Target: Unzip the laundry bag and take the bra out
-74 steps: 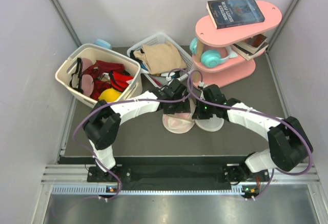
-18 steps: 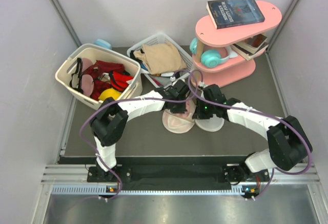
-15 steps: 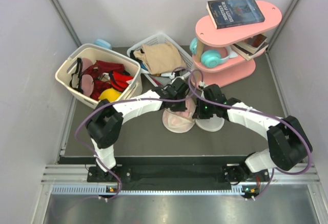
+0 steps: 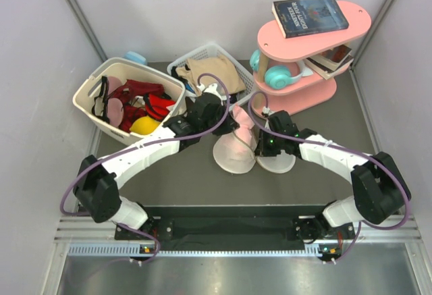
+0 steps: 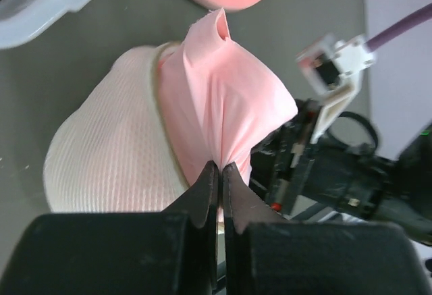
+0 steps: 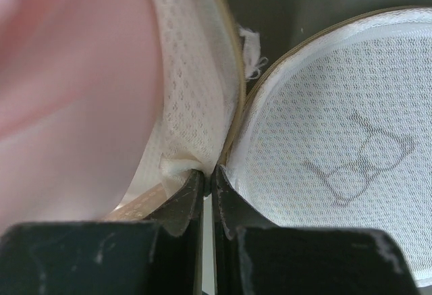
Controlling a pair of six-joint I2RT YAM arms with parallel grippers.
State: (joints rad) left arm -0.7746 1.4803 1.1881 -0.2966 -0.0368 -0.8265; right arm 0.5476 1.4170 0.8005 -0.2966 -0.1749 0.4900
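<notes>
The laundry bag [image 4: 233,158] lies unzipped on the dark mat, its two cream mesh halves spread side by side. The half with the bra logo [image 6: 351,167] is on the right. My left gripper [image 4: 229,122] is shut on the light pink bra [image 4: 244,133], which hangs stretched up out of the left half. In the left wrist view the bra [image 5: 223,99] rises from the mesh half [image 5: 108,167] into my closed jaws [image 5: 221,167]. My right gripper [image 6: 208,172] is shut on the bag's rim where the two halves meet [image 4: 260,148].
A cream laundry basket [image 4: 79,100] with red garments stands at the back left. Behind the bag is a white wire basket [image 4: 217,49] holding tan cloth [image 4: 212,75]. A pink shelf [image 4: 297,45] with a book [image 4: 309,15] and teal headphones [image 4: 277,75] stands back right.
My left gripper has shut on the bra and drawn it up out of the bag. The left arm's elbow has swung out to the left. The right arm has stayed put.
</notes>
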